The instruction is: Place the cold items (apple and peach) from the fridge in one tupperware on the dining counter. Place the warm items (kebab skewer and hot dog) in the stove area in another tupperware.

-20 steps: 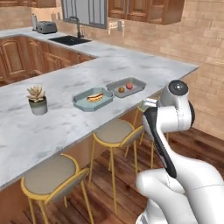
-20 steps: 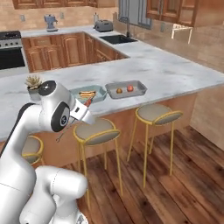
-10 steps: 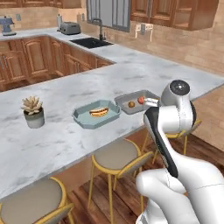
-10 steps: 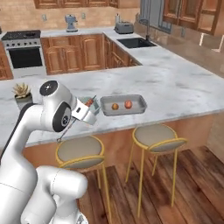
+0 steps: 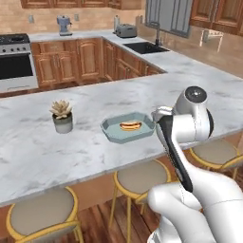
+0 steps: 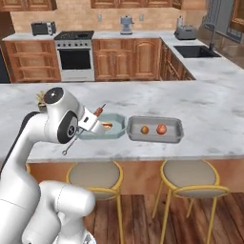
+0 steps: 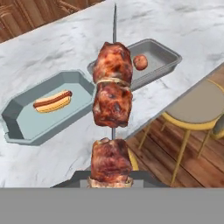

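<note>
In the left base view, the teal tupperware (image 5: 127,128) lay on the dining counter (image 5: 42,147) with the hot dog (image 5: 130,126) inside it. A potted succulent (image 5: 61,116) stood to its left, well apart. The stove (image 5: 16,61) stood against the far wall, and yellow-framed stools (image 5: 137,178) sat under the counter edge.

In the right base view, the gripper (image 6: 91,123) hung at the teal tray's near-left corner, clamped on the kebab skewer (image 6: 97,112), whose thin stick slanted down toward the counter edge. Just beside the teal tray (image 6: 114,125), the grey tupperware (image 6: 155,129) held the apple (image 6: 144,129) and the peach (image 6: 161,129).

In the hand view, the skewer (image 7: 112,113) rose upright from the closed jaws, its browned meat chunks over the gap between the two trays. The hot dog (image 7: 52,101) lay in the teal tray (image 7: 26,124); one reddish fruit (image 7: 140,62) showed in the grey tray (image 7: 164,59).
</note>
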